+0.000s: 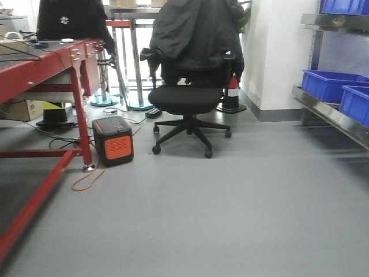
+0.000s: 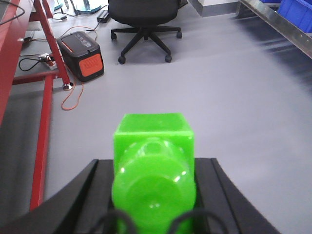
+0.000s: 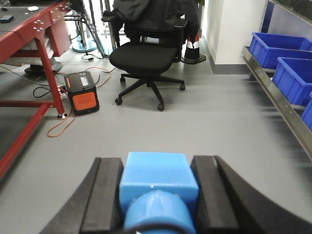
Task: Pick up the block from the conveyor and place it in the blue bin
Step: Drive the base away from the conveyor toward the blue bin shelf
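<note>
My right gripper (image 3: pixel 157 168) is shut on the bright blue block (image 3: pixel 158 187), held between its black pads with the round stud toward the camera, above the grey floor. My left gripper (image 2: pixel 154 165) is shut on a bright green block (image 2: pixel 153 165) of the same shape. The conveyor's red frame (image 1: pixel 43 66) stands at the left; it also shows in the right wrist view (image 3: pixel 34 34) and the left wrist view (image 2: pixel 9 44). Blue bins (image 1: pixel 331 85) sit on a metal shelf at the right, also in the right wrist view (image 3: pixel 278 48). Neither gripper shows in the front view.
A black office chair (image 1: pixel 187 101) with a dark jacket stands ahead in the middle. A black and orange box (image 1: pixel 113 140) with cables sits on the floor by the conveyor leg. A traffic cone (image 1: pixel 232 95) stands by the wall. The metal shelf edge (image 1: pixel 331 115) runs along the right.
</note>
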Controlling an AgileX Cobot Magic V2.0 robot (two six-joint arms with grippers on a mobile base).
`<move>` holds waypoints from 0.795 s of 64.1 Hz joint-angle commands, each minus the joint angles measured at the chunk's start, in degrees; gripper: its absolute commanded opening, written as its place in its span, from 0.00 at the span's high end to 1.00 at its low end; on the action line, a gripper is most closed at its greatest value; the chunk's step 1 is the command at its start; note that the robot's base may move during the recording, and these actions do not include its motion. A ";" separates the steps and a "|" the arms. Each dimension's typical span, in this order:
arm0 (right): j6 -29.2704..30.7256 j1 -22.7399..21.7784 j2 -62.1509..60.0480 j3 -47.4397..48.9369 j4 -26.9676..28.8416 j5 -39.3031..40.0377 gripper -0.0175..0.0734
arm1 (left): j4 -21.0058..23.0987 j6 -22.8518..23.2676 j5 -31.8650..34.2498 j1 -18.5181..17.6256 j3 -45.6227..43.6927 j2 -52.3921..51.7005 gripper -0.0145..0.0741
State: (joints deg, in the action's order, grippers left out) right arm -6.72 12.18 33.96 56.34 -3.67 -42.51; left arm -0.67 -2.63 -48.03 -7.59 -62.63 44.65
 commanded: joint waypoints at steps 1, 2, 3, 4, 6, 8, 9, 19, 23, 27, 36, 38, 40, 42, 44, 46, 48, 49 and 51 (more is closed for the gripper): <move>0.36 0.14 -0.32 0.40 -0.66 0.98 0.98 | 0.03 0.39 1.13 -0.45 0.07 -0.32 0.96; 0.36 0.14 -0.32 0.40 -0.66 0.98 0.98 | 0.03 0.39 1.13 -0.45 0.07 -0.32 0.96; 0.36 0.14 -0.32 0.40 -0.66 0.98 0.98 | 0.03 0.39 1.13 -0.45 0.07 -0.32 0.96; 0.36 0.14 -0.32 0.40 -0.66 0.98 0.98 | 0.03 0.39 1.13 -0.45 0.07 -0.32 0.96; 0.36 0.14 -0.32 0.40 -0.66 0.98 0.98 | 0.03 0.39 1.13 -0.45 0.07 -0.32 0.96; 0.36 0.14 -0.32 0.40 -0.66 0.98 0.98 | 0.03 0.39 1.13 -0.45 0.07 -0.32 0.96; 0.36 0.14 -0.32 0.40 -0.66 0.98 0.98 | 0.03 0.39 1.13 -0.45 0.07 -0.32 0.96; 0.36 0.14 -0.32 0.40 -0.66 0.98 0.98 | 0.03 0.39 1.13 -0.45 0.07 -0.32 0.96; 0.36 0.14 -0.32 0.40 -0.66 0.98 0.98 | 0.03 0.39 1.13 -0.45 0.07 -0.32 0.96; 0.36 0.14 -0.32 0.40 -0.66 0.98 0.98 | 0.03 0.39 1.13 -0.45 0.07 -0.32 0.96; 0.36 0.14 -0.32 0.40 -0.66 0.98 0.98 | 0.03 0.39 1.13 -0.45 0.07 -0.32 0.96; 0.36 0.14 -0.32 0.40 -0.66 0.98 0.98 | 0.03 0.39 1.13 -0.45 0.07 -0.32 0.96; 0.36 0.14 -0.32 0.40 -0.66 0.98 0.98 | 0.03 0.39 1.13 -0.45 0.07 -0.32 0.96; 0.36 0.14 -0.32 0.40 -0.66 0.98 0.98 | 0.03 0.39 1.13 -0.45 0.07 -0.32 0.96; 0.36 0.14 -0.32 0.40 -0.66 0.98 0.98 | 0.03 0.39 1.13 -0.45 0.07 -0.32 0.96; 0.36 0.14 -0.32 0.40 -0.66 0.98 0.98 | 0.03 0.39 1.13 -0.45 0.07 -0.32 0.96; 0.36 0.14 -0.32 0.40 -0.66 0.98 0.98 | 0.03 0.39 1.13 -0.45 0.07 -0.32 0.96; 0.36 0.14 -0.32 0.40 -0.66 0.98 0.98 | 0.03 0.39 1.13 -0.45 0.07 -0.32 0.96; 0.36 0.14 -0.32 0.40 -0.66 0.98 0.98 | 0.03 0.39 1.13 -0.45 0.07 -0.32 0.96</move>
State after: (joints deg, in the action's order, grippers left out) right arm -6.62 12.18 33.96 56.34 -3.67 -42.51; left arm -0.67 -2.63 -48.03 -7.59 -62.63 44.65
